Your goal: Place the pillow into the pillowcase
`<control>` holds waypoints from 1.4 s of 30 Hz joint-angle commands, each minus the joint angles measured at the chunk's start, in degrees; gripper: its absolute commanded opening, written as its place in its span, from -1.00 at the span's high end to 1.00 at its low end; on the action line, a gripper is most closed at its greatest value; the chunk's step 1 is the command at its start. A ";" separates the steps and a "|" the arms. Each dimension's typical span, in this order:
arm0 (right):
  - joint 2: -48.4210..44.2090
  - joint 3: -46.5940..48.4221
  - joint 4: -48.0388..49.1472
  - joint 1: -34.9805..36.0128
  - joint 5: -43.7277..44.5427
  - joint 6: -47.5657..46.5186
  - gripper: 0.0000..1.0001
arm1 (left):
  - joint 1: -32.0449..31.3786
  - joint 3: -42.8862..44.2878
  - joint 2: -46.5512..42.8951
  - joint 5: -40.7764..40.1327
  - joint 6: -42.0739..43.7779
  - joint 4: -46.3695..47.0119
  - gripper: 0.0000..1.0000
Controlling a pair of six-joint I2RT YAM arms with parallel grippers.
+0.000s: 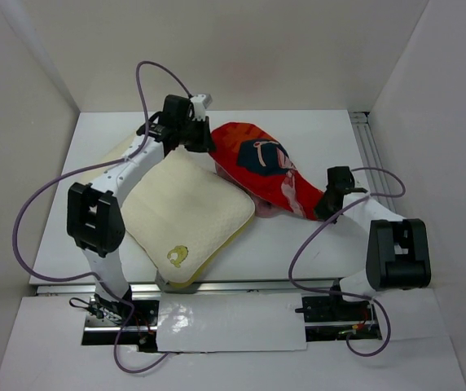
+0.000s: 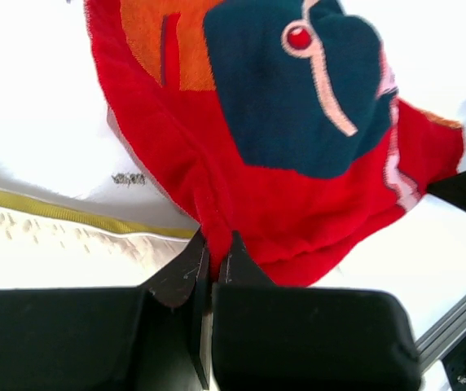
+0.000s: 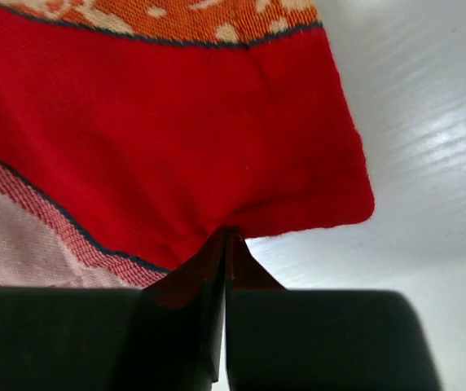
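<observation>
Two grippers pinch the red pillowcase (image 1: 259,159), which hangs stretched between them, its left end raised above the white table (image 1: 314,244). The left gripper (image 2: 214,243) has its fingers closed on the near edge of the cloth, and the right gripper (image 3: 226,238) is closed on a red corner. The cream pillow (image 1: 186,213) lies flat just left of the pillowcase, under the left arm.

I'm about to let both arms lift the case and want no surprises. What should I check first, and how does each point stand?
1. Left gripper pinches the pillowcase edge: ok.
2. Right gripper shut on the pillowcase's opposite end: ok.
3. Pillowcase mouth spread open: cannot tell, fabric bunched.
4. Pillow free of both grippers, on the table: ok.
5. Pillow inside the pillowcase: not ok, fully outside.
</observation>
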 commanded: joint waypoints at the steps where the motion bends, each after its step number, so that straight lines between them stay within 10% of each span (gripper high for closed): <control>1: 0.34 2.88 3.79 -0.47 -1.73 -3.15 1.00 | 0.17 3.38 -4.22 1.44 0.90 1.61 1.00; 15: -11.26 24.16 -2.71 -0.47 7.34 -4.30 1.00 | 0.69 15.33 -11.06 -2.25 1.52 -1.81 1.00; 20: -12.83 18.03 -9.14 1.28 -0.38 -7.54 -0.50 | -1.85 8.67 -15.20 -5.23 2.05 -0.67 1.00; 27: -13.46 4.49 -6.69 9.18 -6.99 -8.87 -0.96 | -3.96 4.18 -16.43 -9.20 2.05 0.03 1.00; 42: 0.07 0.95 -2.11 15.97 8.82 -5.80 -1.00 | -4.49 2.59 -15.90 -12.01 2.05 -1.11 1.00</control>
